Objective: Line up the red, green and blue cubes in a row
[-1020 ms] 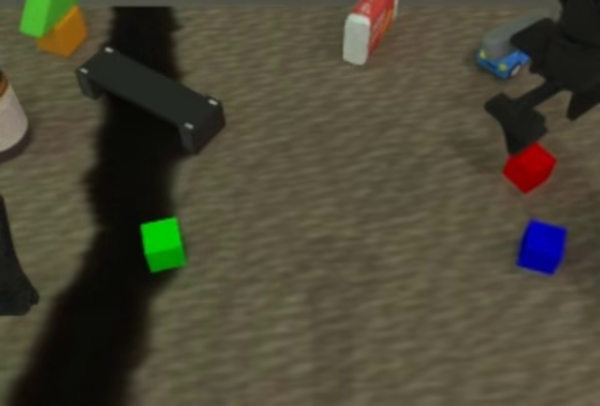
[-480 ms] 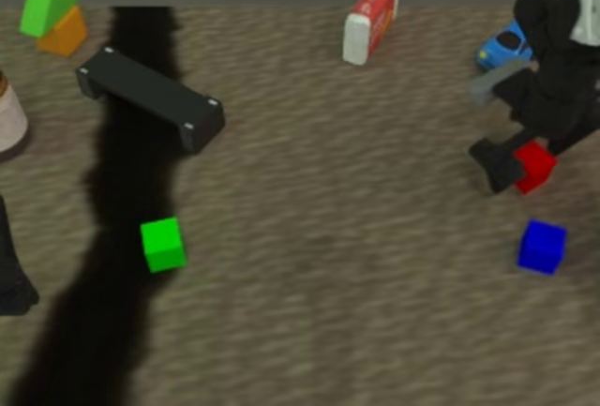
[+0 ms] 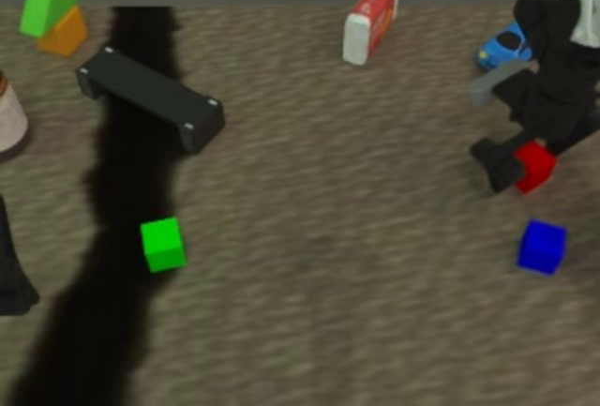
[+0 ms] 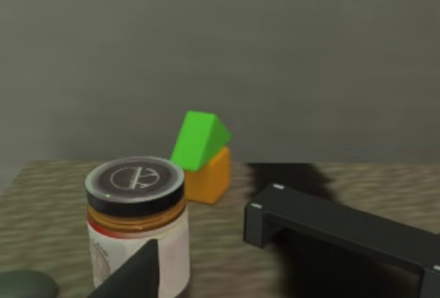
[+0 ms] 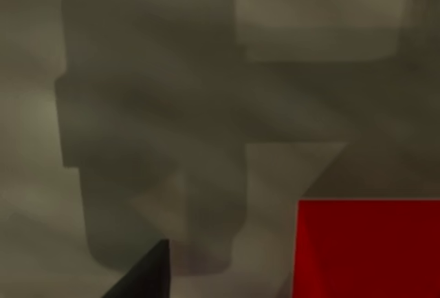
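The red cube (image 3: pixel 538 164) lies at the table's right side, and my right gripper (image 3: pixel 527 160) is down over it, open. One dark finger (image 3: pixel 497 164) stands just left of the cube; the other is hidden under the arm. In the right wrist view that fingertip (image 5: pixel 152 267) shows a gap of bare table between it and the red cube (image 5: pixel 368 250). Below the red one sits the blue cube (image 3: pixel 542 247). Far off at the left centre is the green cube (image 3: pixel 163 244). My left gripper (image 3: pixel 11 279) is parked at the left edge, open.
A black bench-shaped block (image 3: pixel 150 97) lies at the upper left, with a green wedge (image 3: pixel 42 5) on an orange block (image 3: pixel 64 33) and a jar (image 3: pixel 7 115) nearby. A red-and-white box (image 3: pixel 370 17) stands at the back. A blue toy car (image 3: pixel 504 45) sits beside my right arm.
A second ago my right gripper hung above and behind the red cube; it then swung down over it. Over the last half second nothing has moved.
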You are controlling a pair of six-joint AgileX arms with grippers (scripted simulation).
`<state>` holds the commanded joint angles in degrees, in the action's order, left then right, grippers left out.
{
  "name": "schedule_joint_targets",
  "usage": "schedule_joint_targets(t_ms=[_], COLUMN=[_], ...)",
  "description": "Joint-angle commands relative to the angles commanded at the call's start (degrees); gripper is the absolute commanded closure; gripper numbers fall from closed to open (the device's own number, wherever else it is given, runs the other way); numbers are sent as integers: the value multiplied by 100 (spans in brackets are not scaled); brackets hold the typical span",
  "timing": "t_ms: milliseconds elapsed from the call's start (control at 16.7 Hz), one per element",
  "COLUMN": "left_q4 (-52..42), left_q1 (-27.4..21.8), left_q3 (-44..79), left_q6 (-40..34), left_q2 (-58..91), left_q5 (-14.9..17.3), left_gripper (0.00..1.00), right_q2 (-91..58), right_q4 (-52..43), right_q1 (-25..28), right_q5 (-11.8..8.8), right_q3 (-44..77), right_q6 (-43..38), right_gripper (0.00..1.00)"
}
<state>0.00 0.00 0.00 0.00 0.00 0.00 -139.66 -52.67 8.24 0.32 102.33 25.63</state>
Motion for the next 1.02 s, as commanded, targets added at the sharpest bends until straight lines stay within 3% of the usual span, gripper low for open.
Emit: schedule_joint_targets(t_ms=[600,1020], left_q4=[0,0], left_q1=[0,0], left_q3=[0,0], left_q6=[0,0], left_q2=[0,0], left_q5=[0,0], left_gripper=[0,0], right_q2=[0,0], right_q4=[0,0], right_q1=[0,0], right_q5=[0,0], right_q3=[0,0], right_q6=[0,0], right_gripper=[98,100])
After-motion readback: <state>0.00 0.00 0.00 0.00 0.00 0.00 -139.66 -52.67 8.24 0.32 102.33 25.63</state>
